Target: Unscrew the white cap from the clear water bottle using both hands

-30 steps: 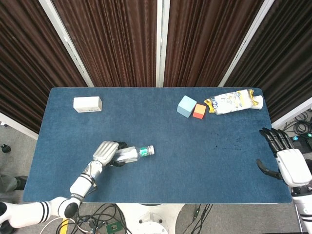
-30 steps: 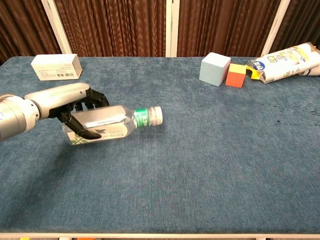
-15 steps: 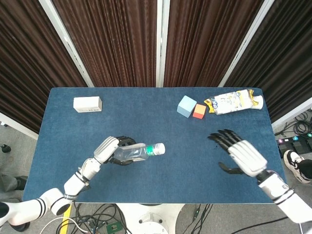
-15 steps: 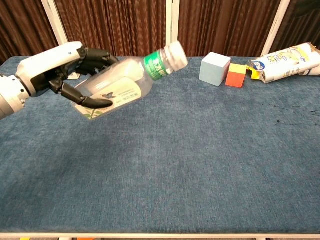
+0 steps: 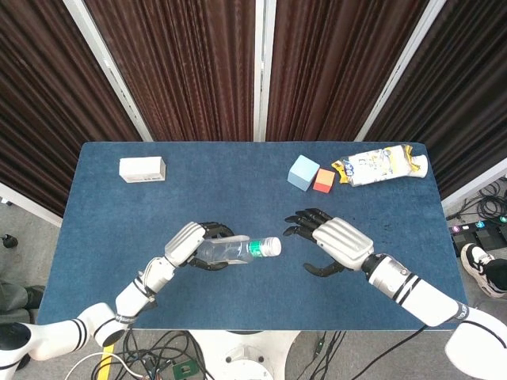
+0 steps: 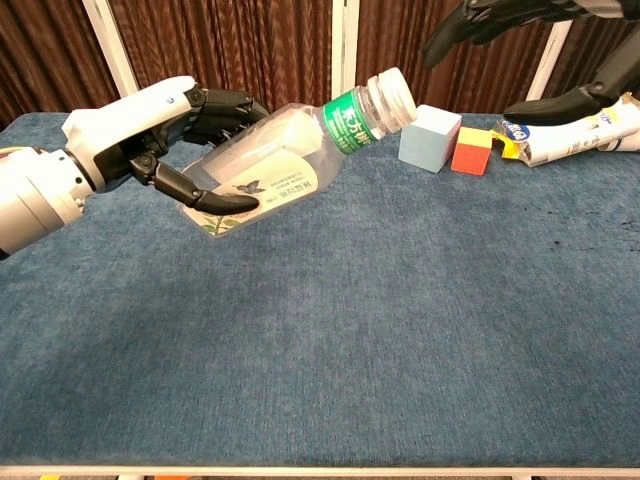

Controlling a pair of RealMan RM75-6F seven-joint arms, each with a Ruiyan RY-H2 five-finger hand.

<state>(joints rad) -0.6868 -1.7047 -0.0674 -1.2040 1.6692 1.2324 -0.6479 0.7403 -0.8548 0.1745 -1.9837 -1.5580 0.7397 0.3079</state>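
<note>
Left robot hand [image 5: 192,245] grips the bottle [image 5: 230,251] — right robot hand [image 5: 333,245] spread, empty, near the cap [image 5: 272,246].

White-shelled hands (black fingers [image 6: 215,199]), banded wrists

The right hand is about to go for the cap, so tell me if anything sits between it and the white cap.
Nothing visible does. The left hand holds the clear water bottle off the table, with its white cap pointing toward the open right hand. Only an open gap lies between the cap and the right hand's fingers.
</note>
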